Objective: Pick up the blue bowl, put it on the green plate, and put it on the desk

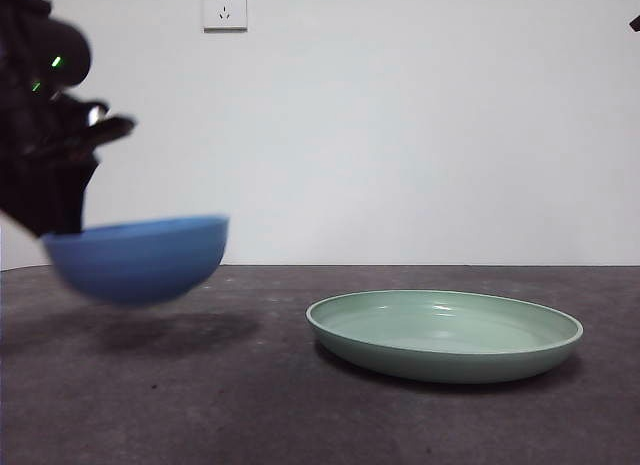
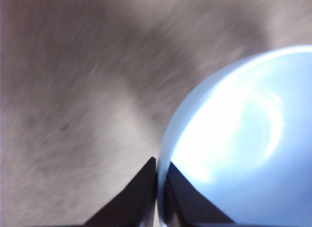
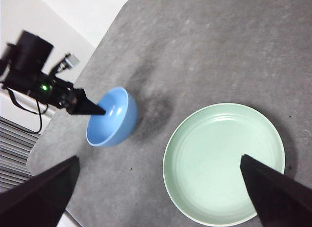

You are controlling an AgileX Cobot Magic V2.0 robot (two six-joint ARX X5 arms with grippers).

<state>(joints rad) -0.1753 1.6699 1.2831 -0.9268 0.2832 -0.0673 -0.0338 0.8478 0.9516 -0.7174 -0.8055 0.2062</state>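
Left gripper (image 2: 157,188) clamps the blue bowl (image 1: 140,257) by its rim, airborne above the desk (image 1: 250,405); green plate (image 1: 445,335) empty, placement outstanding. Right gripper (image 3: 161,188) spread wide, idle.

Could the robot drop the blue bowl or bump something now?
Maybe. The left gripper pinches only the rim of the blue bowl, which hangs tilted above the desk, so it might slip. Carried low, it could also knock the green plate on its raised rim.
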